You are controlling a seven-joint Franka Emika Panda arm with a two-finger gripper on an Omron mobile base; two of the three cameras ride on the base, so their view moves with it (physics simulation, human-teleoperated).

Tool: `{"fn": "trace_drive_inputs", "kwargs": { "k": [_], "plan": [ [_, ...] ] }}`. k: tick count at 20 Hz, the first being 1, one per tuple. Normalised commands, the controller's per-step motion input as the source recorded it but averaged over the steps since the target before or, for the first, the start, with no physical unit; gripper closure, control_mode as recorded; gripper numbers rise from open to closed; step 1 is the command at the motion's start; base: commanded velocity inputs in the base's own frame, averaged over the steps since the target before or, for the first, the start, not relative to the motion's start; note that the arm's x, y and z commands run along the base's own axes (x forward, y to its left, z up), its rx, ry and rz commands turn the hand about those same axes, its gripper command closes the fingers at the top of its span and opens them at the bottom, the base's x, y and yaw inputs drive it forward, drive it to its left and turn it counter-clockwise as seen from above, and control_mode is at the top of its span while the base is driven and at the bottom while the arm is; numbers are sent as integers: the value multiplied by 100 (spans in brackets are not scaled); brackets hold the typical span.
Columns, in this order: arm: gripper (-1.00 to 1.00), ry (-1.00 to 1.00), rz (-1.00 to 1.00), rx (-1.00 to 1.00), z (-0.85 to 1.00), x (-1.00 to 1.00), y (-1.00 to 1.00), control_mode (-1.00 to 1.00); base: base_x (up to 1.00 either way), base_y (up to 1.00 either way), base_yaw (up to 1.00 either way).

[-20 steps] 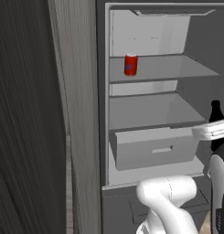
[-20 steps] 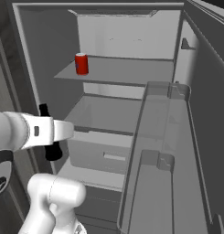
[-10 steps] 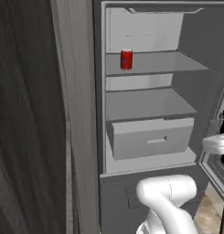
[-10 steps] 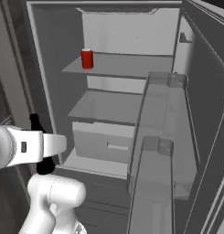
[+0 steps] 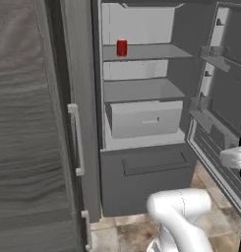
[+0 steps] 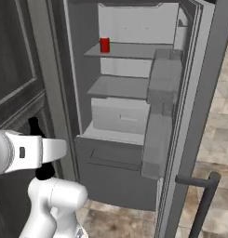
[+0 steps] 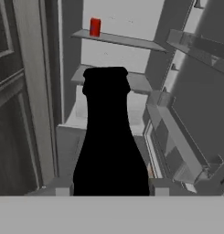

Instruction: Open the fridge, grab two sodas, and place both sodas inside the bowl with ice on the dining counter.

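The gripper (image 7: 109, 192) has its two fingers (image 7: 62, 188) set either side of the dark bottle (image 7: 111, 137), jaws closed partway around its middle and holding it upright. In the hand view the bottle stands black against the open fridge (image 7: 118, 55) ahead. In the right base view its dark top (image 6: 34, 124) pokes up behind the white hand, well outside the fridge (image 6: 129, 107). The red can (image 5: 122, 47) sits alone on the upper shelf (image 5: 146, 51), towards the left. Below it comes a bare middle shelf, then the pale drawer (image 5: 146, 118). The door (image 6: 199, 93) swings wide on the right, bar handle (image 6: 201, 200) sticking out low.
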Motion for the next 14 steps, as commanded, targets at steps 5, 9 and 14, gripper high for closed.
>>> {"fn": "trace_drive_inputs", "kwargs": {
  "k": [5,9,14],
  "plan": [
    [100,0,0,0,0,0,0,100,-100,0,-2],
    [100,0,0,0,0,0,0,100,-100,-5,0],
    [100,0,0,0,0,0,0,100,-100,-9,8]
  ]
}}
